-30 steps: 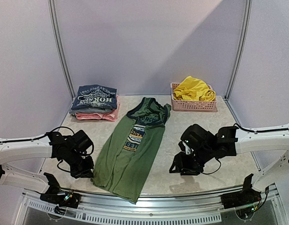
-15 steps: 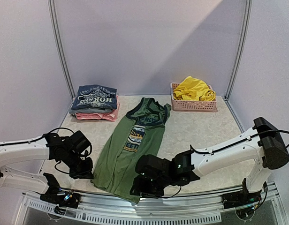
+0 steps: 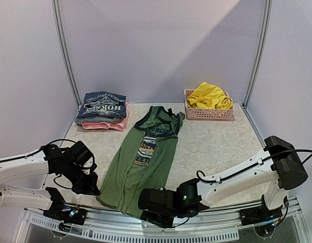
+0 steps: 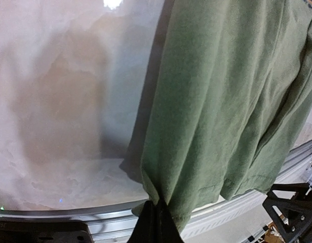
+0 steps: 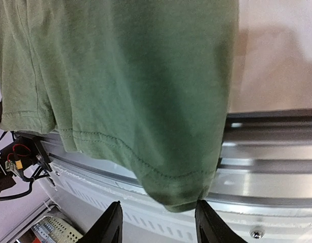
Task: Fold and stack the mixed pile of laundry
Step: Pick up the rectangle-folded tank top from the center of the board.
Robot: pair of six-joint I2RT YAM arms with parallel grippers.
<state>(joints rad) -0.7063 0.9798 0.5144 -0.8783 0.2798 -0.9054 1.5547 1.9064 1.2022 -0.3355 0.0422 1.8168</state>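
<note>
The limp, light olive-green sleeveless shirt (image 3: pixel 141 172) should drape easily; left claw (image 4: pixel 157 218) clamps one near hem corner, right claw (image 5: pixel 158 212) hangs spread around the other

r gripper (image 5: pixel 158 205) jaws apart, green shirt (image 5: pixel 130 76) hem corner btwn tips, overhanging table edge (image 5: pixel 272 152).

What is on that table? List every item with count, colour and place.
olive-green sleeveless shirt: 1, green with dark trim and a printed logo, spread flat mid-table, hem over the near edge
bright yellow garment: 1, yellow, bunched in the basket
pink plastic lattice basket: 1, pink, far right
folded garment stack: 1, navy print on top, grey and pink below, far left
marbled table: 1, beige
left gripper: 1, black, shut on the shirt's hem
right gripper: 1, black, open around the hem's other corner
</note>
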